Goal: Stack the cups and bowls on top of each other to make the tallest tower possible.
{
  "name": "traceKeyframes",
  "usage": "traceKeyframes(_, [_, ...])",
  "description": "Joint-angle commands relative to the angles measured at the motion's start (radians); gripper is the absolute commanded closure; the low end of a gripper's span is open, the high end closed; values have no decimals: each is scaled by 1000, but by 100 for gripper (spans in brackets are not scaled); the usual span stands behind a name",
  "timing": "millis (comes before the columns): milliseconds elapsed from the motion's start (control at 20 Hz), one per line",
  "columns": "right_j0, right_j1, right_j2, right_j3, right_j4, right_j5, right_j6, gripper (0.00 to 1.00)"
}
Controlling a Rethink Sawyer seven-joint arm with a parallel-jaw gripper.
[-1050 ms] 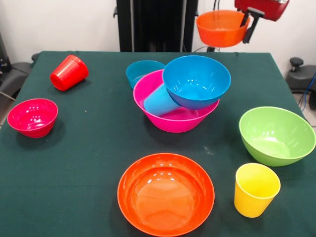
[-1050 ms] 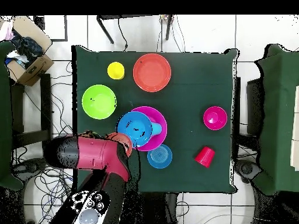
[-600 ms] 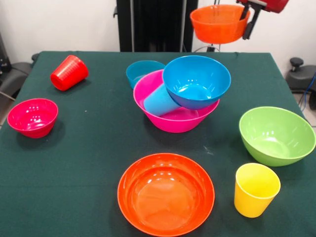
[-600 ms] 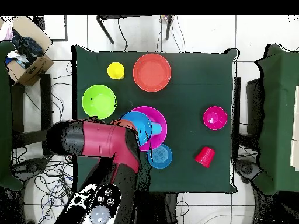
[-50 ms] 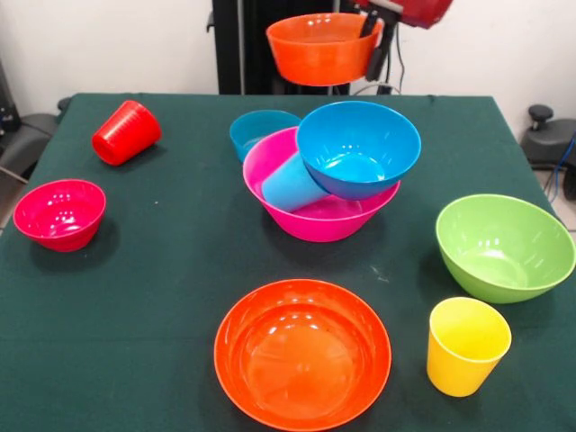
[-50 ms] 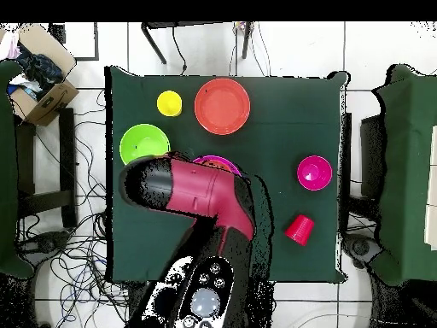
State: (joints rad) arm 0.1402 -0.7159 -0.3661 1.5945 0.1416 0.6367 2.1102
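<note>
Step in hand: carrying a bowl to the tower. Largest first.

Dark green cloth-covered table point(image 5: 180, 261) is holding everything. The red and black arm point(image 6: 192, 190) is hanging over the middle of it, hiding most of the pile in the overhead view.

The tower point(image 5: 333, 171): large glossy pink plastic bowl point(image 5: 310, 216) as base, with a light blue plastic tumbler point(image 5: 292, 184) lying on its side inside and a large blue plastic bowl point(image 5: 358, 148) sitting tilted on top, leaning on the tumbler. Not nested flat.

Loose large pieces: large orange plastic bowl point(image 5: 302, 353) at the near edge, large green plastic bowl point(image 5: 504, 246) to its right. Small ones: red bowl point(image 5: 59, 212) at left, small blue bowl point(image 5: 259, 130) touching the pink bowl's far side. Yellow tumbler point(image 5: 467, 346) is upright near the green bowl; red tumbler point(image 5: 126, 132) is lying tipped over, well apart.

The gripper point(image 5: 376, 36) is pinching the rim of a small orange plastic bowl point(image 5: 319, 48), held in the air above the tower.

Next move, I judge: centre it over the blue bowl, lower, release. Risk: tilted seat, so it may slide.
</note>
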Motion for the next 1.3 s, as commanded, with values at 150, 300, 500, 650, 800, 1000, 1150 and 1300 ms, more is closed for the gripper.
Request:
traceKeyframes(150, [-16, 36, 162, 21, -102, -103, -47, 100])
traceKeyframes(300, [-22, 47, 177, 16, -100, -132, -30, 100])
traceKeyframes(500, [-31, 45, 194, 44, -103, -178, -23, 100])
traceKeyframes(650, [-37, 55, 207, 63, -108, -220, -15, 100])
traceKeyframes(800, [-40, 61, 216, 81, -114, -251, -9, 100])
traceKeyframes(1000, [-52, 67, 233, 119, -128, -299, -12, 100])
traceKeyframes(1150, [-62, 80, 244, 144, -145, -342, -11, 100])
traceKeyframes(1300, [-69, 97, 248, 156, -166, -374, -4, 100])
